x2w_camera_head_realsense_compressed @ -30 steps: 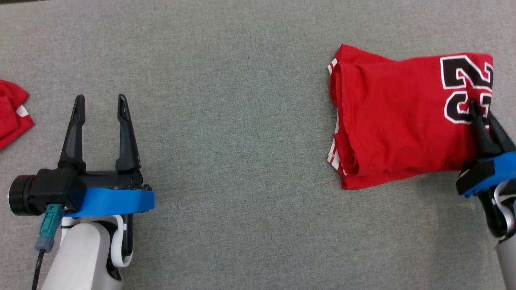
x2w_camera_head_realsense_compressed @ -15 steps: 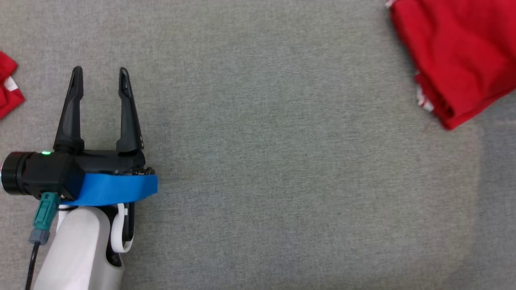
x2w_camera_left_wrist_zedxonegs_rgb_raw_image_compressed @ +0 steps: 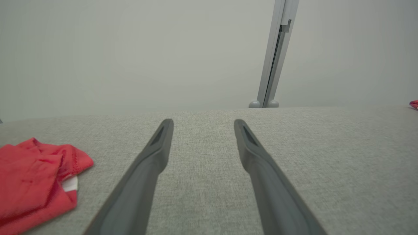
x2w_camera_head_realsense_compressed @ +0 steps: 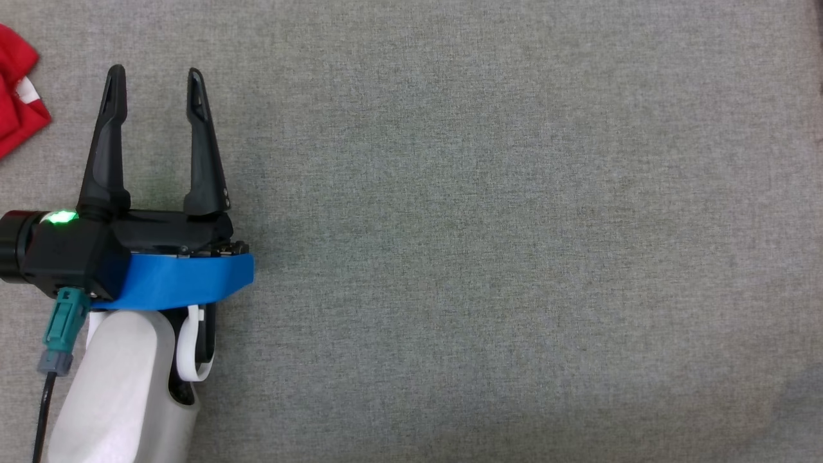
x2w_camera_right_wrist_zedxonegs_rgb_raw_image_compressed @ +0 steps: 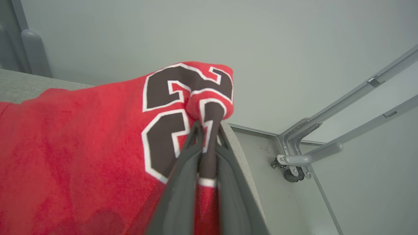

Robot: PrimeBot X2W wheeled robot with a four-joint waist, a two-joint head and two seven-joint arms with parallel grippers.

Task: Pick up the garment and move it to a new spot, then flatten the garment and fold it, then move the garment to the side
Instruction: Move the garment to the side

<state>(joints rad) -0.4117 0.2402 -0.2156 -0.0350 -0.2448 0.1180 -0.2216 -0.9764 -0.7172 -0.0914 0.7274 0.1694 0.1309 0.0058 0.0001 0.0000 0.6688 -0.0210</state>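
Grey fabric covers your table (x2w_camera_head_realsense_compressed: 488,225), left gripper (x2w_camera_head_realsense_compressed: 154,74) spread wide and empty near a spare red cloth (x2w_camera_head_realsense_compressed: 19,109) at its left edge, right gripper (x2w_camera_right_wrist_zedxonegs_rgb_raw_image_compressed: 208,130) pinched tight on the red jersey (x2w_camera_right_wrist_zedxonegs_rgb_raw_image_compressed: 81,130) at its right edge, pale wall (x2w_camera_left_wrist_zedxonegs_rgb_raw_image_compressed: 130,49) beyond.

I'm seeing the garment (x2w_camera_right_wrist_zedxonegs_rgb_raw_image_compressed: 81,147) in bright red on the right wrist view, its numerals (x2w_camera_right_wrist_zedxonegs_rgb_raw_image_compressed: 163,140) black with white outlines. On the head view the table cover (x2w_camera_head_realsense_compressed: 482,257) is speckled grey. The left gripper (x2w_camera_head_realsense_compressed: 154,74) is black with a blue band (x2w_camera_head_realsense_compressed: 180,283), a green light (x2w_camera_head_realsense_compressed: 61,217) and a teal plug (x2w_camera_head_realsense_compressed: 64,318), and the other cloth (x2w_camera_head_realsense_compressed: 16,96) is red with a white patch.
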